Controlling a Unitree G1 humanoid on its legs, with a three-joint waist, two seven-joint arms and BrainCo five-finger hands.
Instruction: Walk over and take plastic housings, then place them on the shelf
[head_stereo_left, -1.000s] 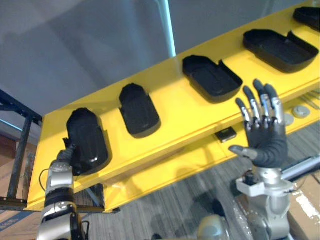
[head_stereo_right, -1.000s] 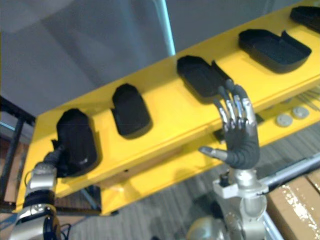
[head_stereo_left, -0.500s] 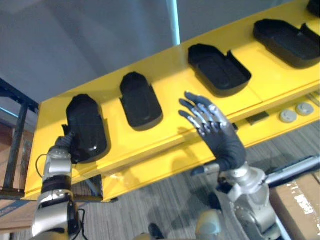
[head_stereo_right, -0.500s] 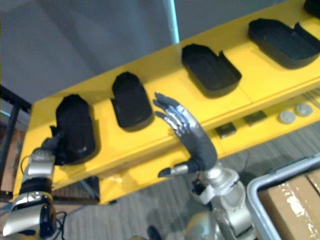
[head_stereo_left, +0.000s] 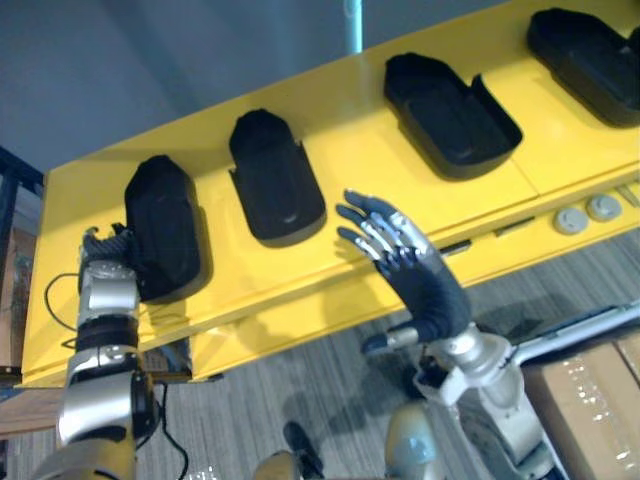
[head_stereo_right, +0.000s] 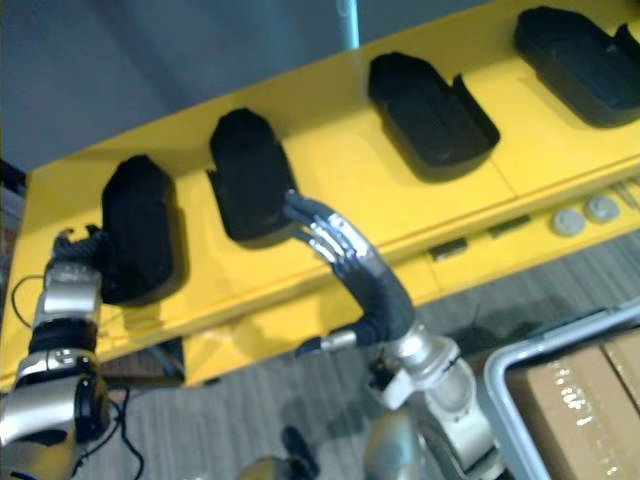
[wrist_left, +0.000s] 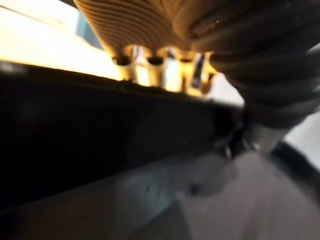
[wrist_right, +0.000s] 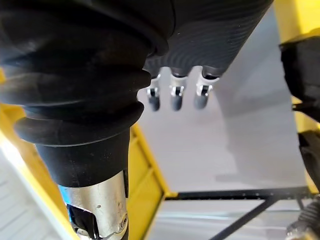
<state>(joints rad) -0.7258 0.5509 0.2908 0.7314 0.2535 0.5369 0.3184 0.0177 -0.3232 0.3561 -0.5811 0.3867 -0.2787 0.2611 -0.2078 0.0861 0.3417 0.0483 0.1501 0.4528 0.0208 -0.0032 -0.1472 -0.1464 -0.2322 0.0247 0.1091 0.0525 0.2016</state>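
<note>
Counting four black plastic housings, all lying apart in a row on the yellow shelf (head_stereo_left: 370, 150), climbing from middle left to upper right: leftmost housing (head_stereo_left: 160, 225), second housing (head_stereo_left: 275, 175), third housing (head_stereo_left: 450, 100), fourth housing (head_stereo_left: 590, 50), cut off by the right edge. Lying hollow side up, all four.

Counting two round silver discs (head_stereo_left: 570, 220) side by side on the lower level at the right, and one cardboard box (head_stereo_left: 590, 400) in the lower right corner.

Counting two hands. Sitting at the middle left, right at the left edge of the leftmost housing: left hand (head_stereo_left: 104, 255). Cannot tell whether gripping that housing or released, even with the dark housing running across the left wrist view.

Hanging at lower centre, in front of the shelf's front edge: right hand (head_stereo_left: 425, 290). Spreading wide, fingers (wrist_right: 172, 95) straight and fanned, thumb out to the side, grasping nothing.
</note>
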